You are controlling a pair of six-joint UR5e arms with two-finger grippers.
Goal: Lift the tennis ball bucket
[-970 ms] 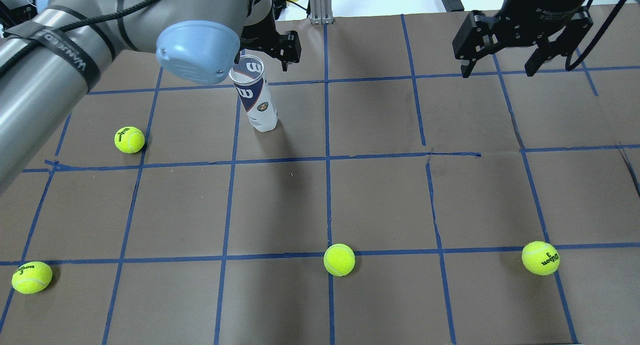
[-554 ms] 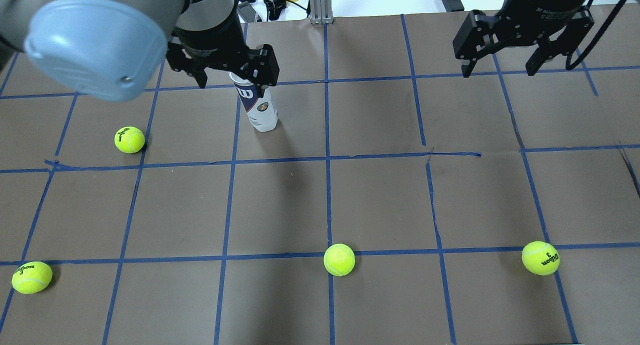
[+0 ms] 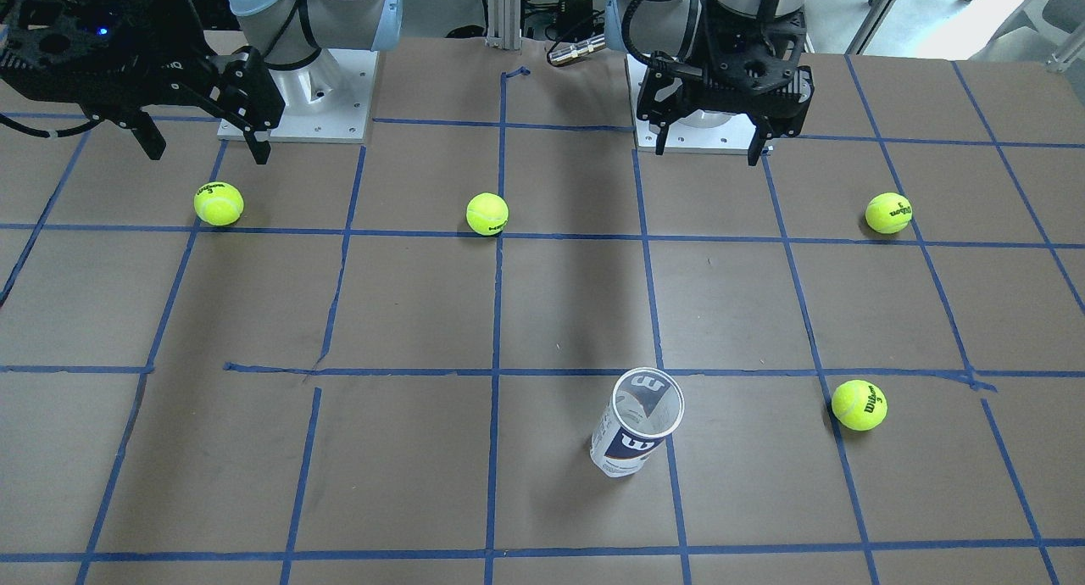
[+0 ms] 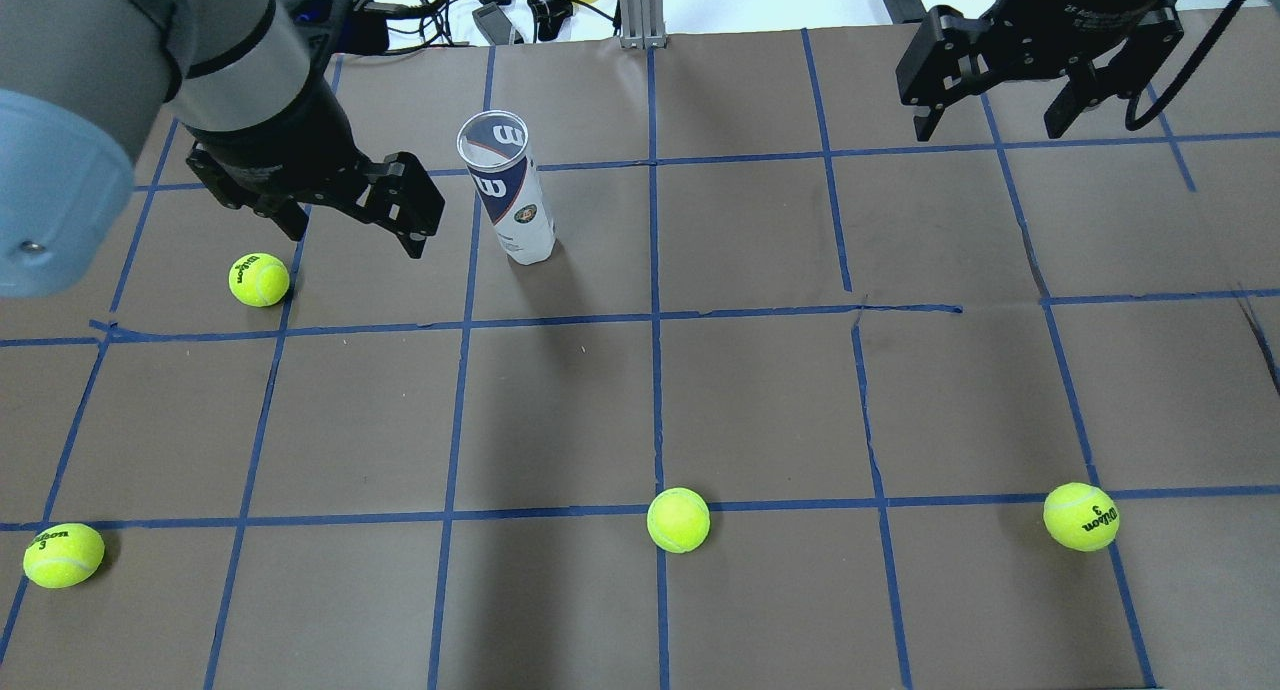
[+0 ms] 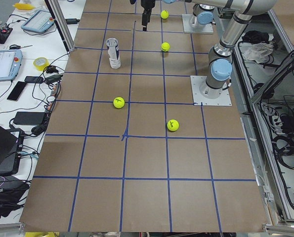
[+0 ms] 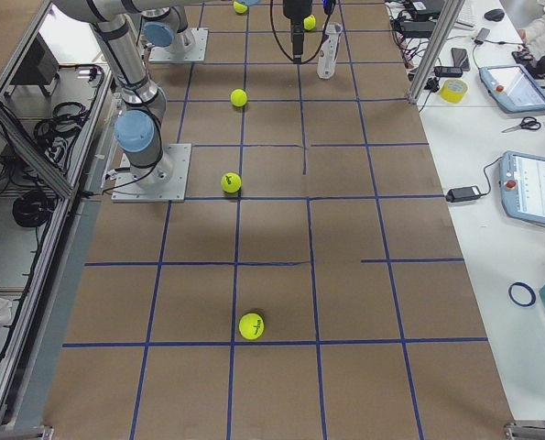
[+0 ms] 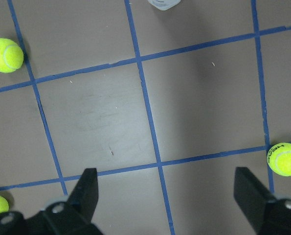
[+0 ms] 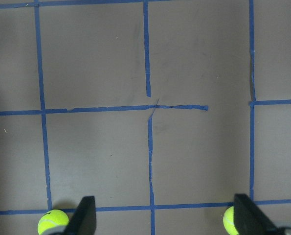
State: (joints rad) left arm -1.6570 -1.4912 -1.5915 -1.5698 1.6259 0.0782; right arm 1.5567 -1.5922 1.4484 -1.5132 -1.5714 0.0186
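Observation:
The tennis ball bucket (image 4: 507,192) is a slim clear tube with a white label and a navy band with a W. It stands upright and open-topped on the brown table, and also shows in the front view (image 3: 637,426) and at the top edge of the left wrist view (image 7: 165,4). My left gripper (image 4: 352,232) is open and empty, raised above the table to the left of the tube and apart from it; it also shows in the front view (image 3: 708,148). My right gripper (image 4: 988,127) is open and empty, high at the far right; it also shows in the front view (image 3: 208,148).
Several yellow-green tennis balls lie on the table: one left of the tube (image 4: 259,279), one at the near left (image 4: 63,554), one near the middle (image 4: 678,519), one at the near right (image 4: 1081,516). Blue tape marks a grid. Cables and tablets lie beyond the far edge.
My left arm has swung away from over the tube's top to its left and toward the robot. The tube still stands in place. The right gripper has barely moved.

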